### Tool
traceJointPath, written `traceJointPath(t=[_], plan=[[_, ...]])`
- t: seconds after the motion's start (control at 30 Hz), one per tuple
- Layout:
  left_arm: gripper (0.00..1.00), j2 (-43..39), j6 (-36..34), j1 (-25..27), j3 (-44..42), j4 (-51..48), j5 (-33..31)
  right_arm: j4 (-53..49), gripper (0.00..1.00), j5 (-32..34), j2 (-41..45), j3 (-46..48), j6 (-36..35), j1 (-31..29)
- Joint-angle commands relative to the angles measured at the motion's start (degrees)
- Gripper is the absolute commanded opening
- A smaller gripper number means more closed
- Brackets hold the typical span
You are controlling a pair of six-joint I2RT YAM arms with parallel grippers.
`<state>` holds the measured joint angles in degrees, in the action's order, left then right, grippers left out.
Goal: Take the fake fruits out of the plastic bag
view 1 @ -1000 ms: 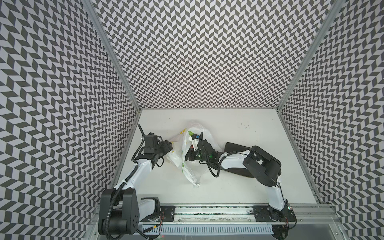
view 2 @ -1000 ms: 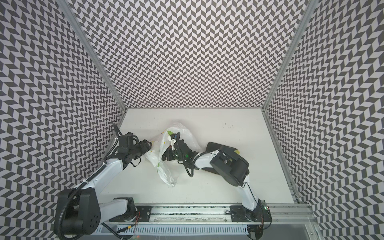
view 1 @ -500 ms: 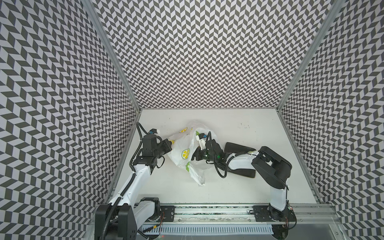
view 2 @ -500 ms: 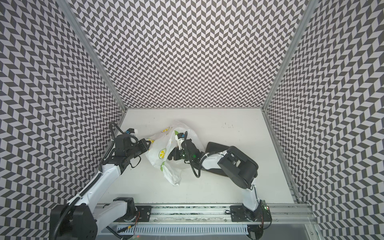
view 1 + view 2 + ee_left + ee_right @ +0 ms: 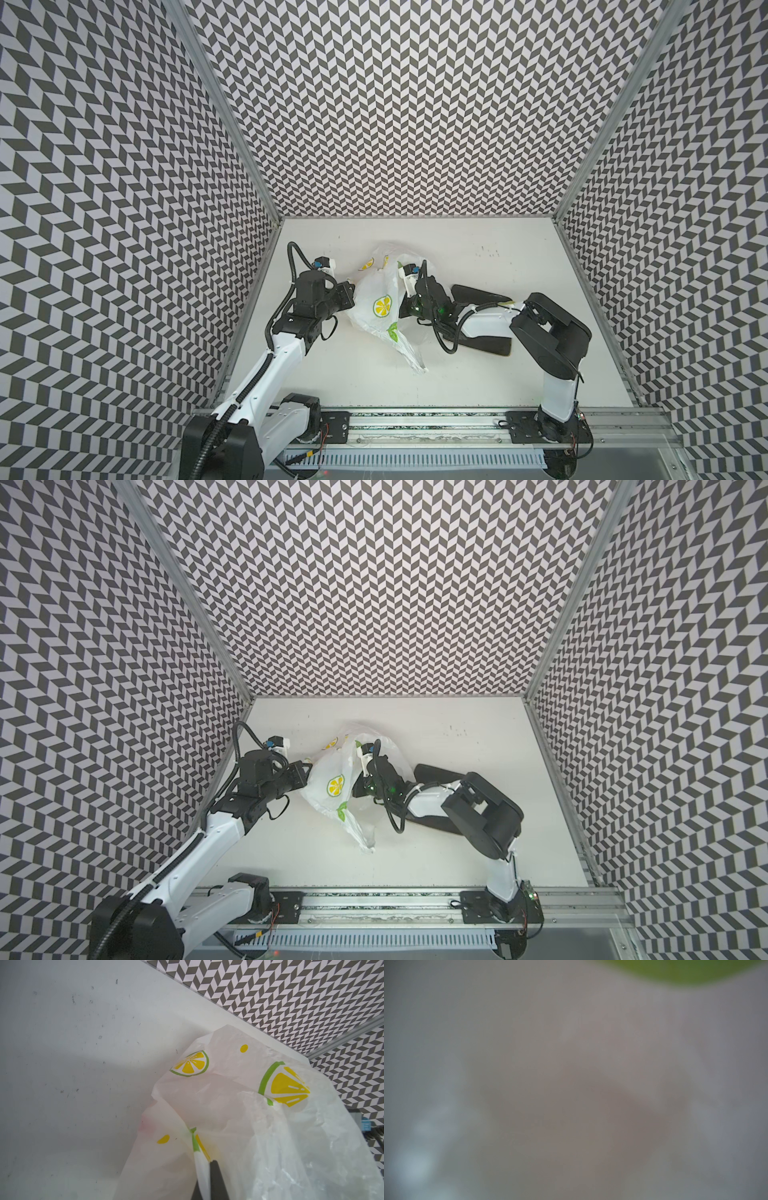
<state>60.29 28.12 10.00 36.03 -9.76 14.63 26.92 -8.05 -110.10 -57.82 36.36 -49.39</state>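
Jaws on the left gripper [image 5: 352, 291] are pinched tight on a fold of the plastic bag [image 5: 376, 307]; in the left wrist view its dark fingertips [image 5: 216, 1180] close on the thin white film beside a printed lemon slice. The bag lies crumpled near the middle of the white desk [image 5: 478, 374], between the two arms, with one tail of film trailing toward the front rail. In both top views the right gripper [image 5: 409, 305] reaches into the bag from the opposite side, and its jaws are buried under the film, so I cannot tell whether they are spread or holding anything. The right wrist view is only a grey blur with a smear of green at one edge. A faint pink patch [image 5: 148, 1126] shows through the film, too dim to name. A dark flat plate [image 5: 473, 293] lies on the desk partly under the right arm, just beside the bag.
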Motion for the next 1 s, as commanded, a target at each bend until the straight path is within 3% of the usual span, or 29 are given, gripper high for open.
traceJointPath(t=[0.0,0.23,0.53,0.77,0.97], plan=[[0.00,2.01,0.94,-0.11,-0.37,-0.05,-1.30,-3.70,0.90,1.68,-2.70,-3.61,-2.60,-1.60],[0.00,3.27,3.81,0.54,-3.58,3.49,-0.06,-10.18,0.89,2.23,-8.24,-10.60,-6.35,-3.77],[0.00,4.48,4.79,1.05,-4.36,5.09,0.33,-20.12,0.89,14.52,-13.40,-17.38,-9.68,-5.80],[0.00,2.91,5.02,1.16,-3.94,4.48,-1.60,-25.80,0.74,26.77,-13.37,-18.49,-9.64,-5.80],[0.00,2.71,5.35,1.04,-3.95,3.78,-6.37,-25.98,0.63,28.74,-7.98,-14.42,-10.90,-5.77]])
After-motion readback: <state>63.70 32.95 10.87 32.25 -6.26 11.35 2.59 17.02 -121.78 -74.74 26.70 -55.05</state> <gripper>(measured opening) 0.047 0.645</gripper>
